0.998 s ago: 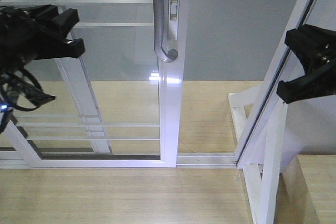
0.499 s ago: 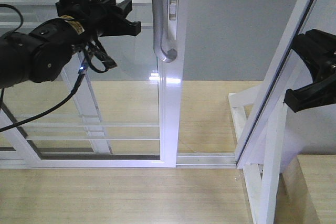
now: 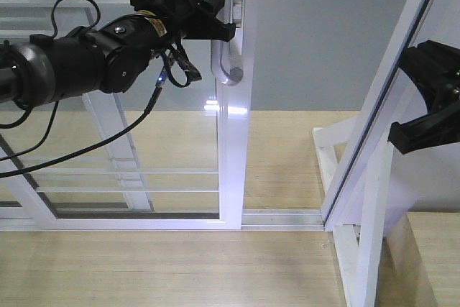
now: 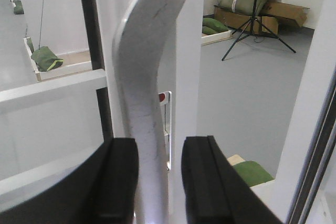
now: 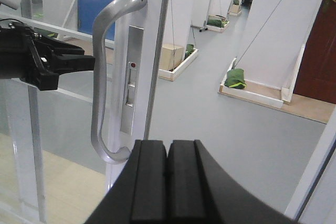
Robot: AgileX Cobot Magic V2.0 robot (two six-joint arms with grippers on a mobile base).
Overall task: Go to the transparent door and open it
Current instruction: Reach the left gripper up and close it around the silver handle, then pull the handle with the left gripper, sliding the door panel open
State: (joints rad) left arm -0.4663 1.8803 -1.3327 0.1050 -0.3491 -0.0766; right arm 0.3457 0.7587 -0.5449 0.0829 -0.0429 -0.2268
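1. Front view: The transparent door (image 3: 231, 141) stands upright in its floor track (image 3: 280, 217). Its grey pull handle (image 3: 218, 55) runs vertically along the stile at the door's free edge. The left claw (image 3: 215, 16) reaches in from the glass side and sits at the handle's upper stretch. The right claw (image 3: 431, 116) hangs well apart on the other side of the opening, beside the handle-less panel (image 3: 392, 84) and above the white bracket (image 3: 334, 152).

2. Left wrist view: The left claw (image 4: 159, 150) is spread, its two black fingers (image 4: 118, 182) straddling the pull handle (image 4: 139, 93), which rises straight up between them. One finger looks to be touching the metal, while a sliver of gap shows at the other. The bar's long axis lies crosswise to the line along which the fingers close, so a squeeze should catch it squarely.

3. Right wrist view: The right claw (image 5: 168, 150) is pressed together on nothing and faces the transparent door (image 5: 144, 3) from a distance. The pull handle (image 5: 97, 77) curves off the stile beside the lock plate (image 5: 131, 77), with the tip of the left claw (image 5: 58, 64) just beside it. The left arm is plainly the nearer. The likely next step is to close on the bar and draw it sideways along the track, a pull across the handle's length rather than along it.
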